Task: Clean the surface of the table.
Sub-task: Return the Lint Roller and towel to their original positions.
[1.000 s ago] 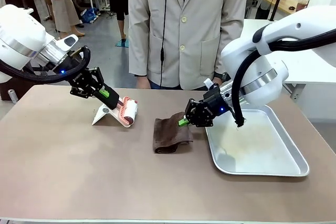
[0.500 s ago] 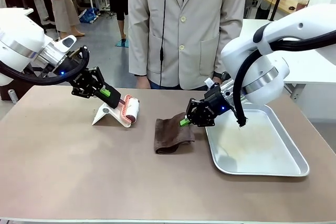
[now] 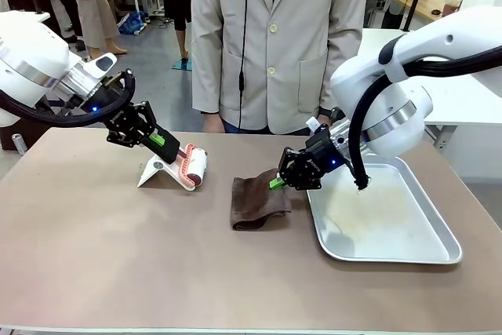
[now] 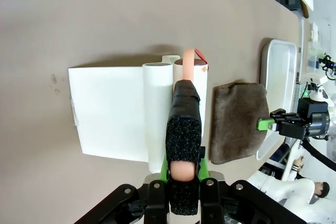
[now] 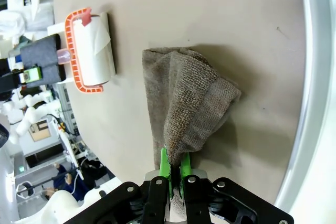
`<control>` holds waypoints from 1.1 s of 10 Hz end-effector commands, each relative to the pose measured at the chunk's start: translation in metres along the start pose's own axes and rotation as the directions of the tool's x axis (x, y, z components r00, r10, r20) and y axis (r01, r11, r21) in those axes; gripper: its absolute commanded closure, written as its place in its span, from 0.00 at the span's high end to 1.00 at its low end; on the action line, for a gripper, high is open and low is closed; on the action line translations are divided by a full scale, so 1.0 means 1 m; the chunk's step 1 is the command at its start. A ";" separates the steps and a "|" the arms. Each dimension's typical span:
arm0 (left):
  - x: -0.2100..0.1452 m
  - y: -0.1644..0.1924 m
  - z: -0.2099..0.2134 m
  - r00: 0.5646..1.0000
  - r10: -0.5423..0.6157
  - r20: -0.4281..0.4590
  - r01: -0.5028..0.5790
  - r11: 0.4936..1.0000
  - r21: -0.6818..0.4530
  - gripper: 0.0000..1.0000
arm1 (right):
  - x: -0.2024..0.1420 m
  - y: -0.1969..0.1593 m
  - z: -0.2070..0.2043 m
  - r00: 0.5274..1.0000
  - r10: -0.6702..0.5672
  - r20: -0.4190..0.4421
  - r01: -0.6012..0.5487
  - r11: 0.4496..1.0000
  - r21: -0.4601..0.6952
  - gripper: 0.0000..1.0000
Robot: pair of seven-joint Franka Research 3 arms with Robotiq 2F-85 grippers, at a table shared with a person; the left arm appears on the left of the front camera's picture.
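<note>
The table (image 3: 118, 256) spreads across the front view from one side to the other, its taupe top reaching from the near edge to the far edge, where a person in a pale buttoned jacket (image 3: 274, 45) stands. At the left, the left gripper (image 3: 167, 147) slants down from the left arm toward the far-left part of the surface, its fingers closed on the black foam-covered handle (image 4: 184, 129) of a lint roller (image 3: 194, 167); in the left wrist view a pale peach core of the handle shows between the green pads. The roller's white roll, framed in salmon-orange, lies against a white stand (image 3: 161, 172) that rests on the surface, nearer the far edge than the near one. Just right of the roller, around the middle of the surface, a brown towel (image 3: 259, 200) lies partly flat, with its far-right corner lifted. The right gripper (image 3: 276, 182) has that corner pinched between its green pads, the jaws nearly together with only cloth between them, as the right wrist view shows (image 5: 178, 129). Touching or just beside the towel's right edge, a shiny rectangular metal tray (image 3: 439, 233) sits flat on the right part of the surface, angled toward the near-right corner, under the right arm.
</note>
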State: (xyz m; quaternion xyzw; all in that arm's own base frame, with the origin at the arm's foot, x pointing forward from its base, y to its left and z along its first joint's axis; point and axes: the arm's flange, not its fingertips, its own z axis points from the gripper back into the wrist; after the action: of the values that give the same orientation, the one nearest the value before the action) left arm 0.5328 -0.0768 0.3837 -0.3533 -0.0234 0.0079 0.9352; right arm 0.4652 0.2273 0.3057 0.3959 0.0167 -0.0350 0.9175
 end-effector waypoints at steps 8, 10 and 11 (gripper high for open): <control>-0.005 -0.005 0.003 0.999 0.011 0.034 -0.015 0.995 0.094 0.21 | 0.000 -0.001 0.003 0.999 -0.026 -0.022 0.026 1.000 0.008 0.07; -0.004 -0.005 0.002 0.999 0.021 0.027 -0.024 0.995 0.092 0.79 | -0.001 -0.001 0.004 1.000 -0.018 -0.017 0.018 1.000 -0.004 0.58; -0.004 -0.006 0.003 0.999 0.022 0.029 -0.024 0.996 0.088 0.91 | 0.000 -0.002 0.004 1.000 -0.024 -0.020 0.024 1.000 -0.004 0.74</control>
State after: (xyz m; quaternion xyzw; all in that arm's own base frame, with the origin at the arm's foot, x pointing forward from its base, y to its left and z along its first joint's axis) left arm 0.5311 -0.0807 0.3893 -0.3217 -0.0306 0.0173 0.9462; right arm 0.4649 0.2250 0.3036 0.3980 0.0223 -0.0368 0.9164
